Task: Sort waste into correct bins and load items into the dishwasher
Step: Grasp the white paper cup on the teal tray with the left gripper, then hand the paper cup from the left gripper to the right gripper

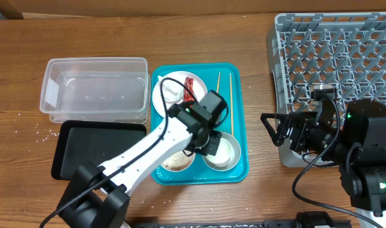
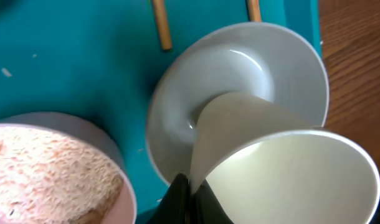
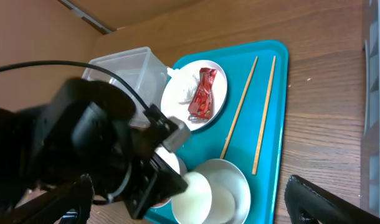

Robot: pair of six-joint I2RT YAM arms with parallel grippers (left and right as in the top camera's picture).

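My left gripper is shut on the rim of a tilted white cup, whose base rests in a white bowl on the teal tray. Beside it a bowl holds rice. A small white plate on the tray holds a red wrapper and a white napkin wad. Two chopsticks lie along the tray's right side. The clear tub and black tray lie to the left. My right gripper is open and empty by the grey dish rack.
Loose rice grains dot the table left of the black tray. The dish rack fills the right side, and its front left corner is close to my right gripper. My left arm stretches across the teal tray's lower left part.
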